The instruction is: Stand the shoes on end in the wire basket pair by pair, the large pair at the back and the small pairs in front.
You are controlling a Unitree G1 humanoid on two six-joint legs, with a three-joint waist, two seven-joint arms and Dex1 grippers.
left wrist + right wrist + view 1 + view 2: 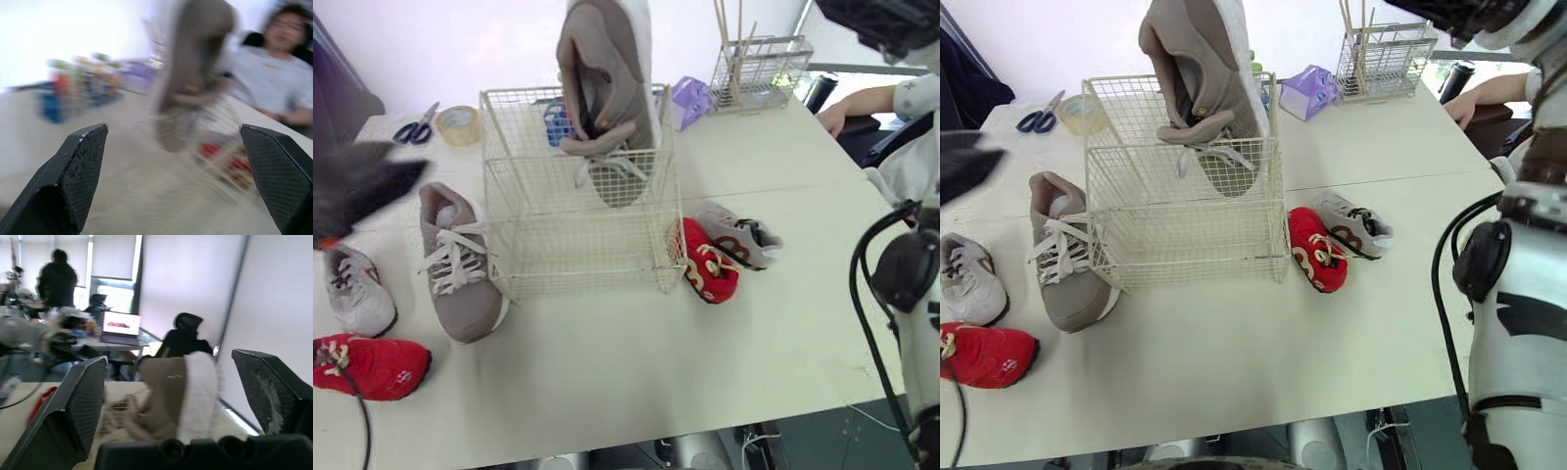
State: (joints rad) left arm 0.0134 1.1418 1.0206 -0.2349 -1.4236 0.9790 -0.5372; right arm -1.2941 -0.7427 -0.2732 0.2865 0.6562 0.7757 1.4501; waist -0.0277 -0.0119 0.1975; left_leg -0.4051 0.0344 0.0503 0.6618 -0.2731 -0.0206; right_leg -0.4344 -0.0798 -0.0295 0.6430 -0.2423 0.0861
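The wire basket (570,257) stands mid-table. One large taupe shoe (607,93) stands on end in its back right corner, rising above the rim. Its mate (458,264) lies flat on the table left of the basket. Further left lie a small grey shoe (357,292) and a small red shoe (372,365). Another small red shoe (707,262) and small grey shoe (739,235) lie right of the basket. My left gripper (171,129) hovers open over the table's left side, holding nothing. My right gripper (168,357) is open, raised, facing the upright shoe (176,396) without touching it.
Scissors (415,127) and a tape roll (458,124) lie at the back left. A purple packet (690,101) and a wire rack with sticks (759,70) stand at the back right. A person's arm (862,103) rests at the table's far right edge.
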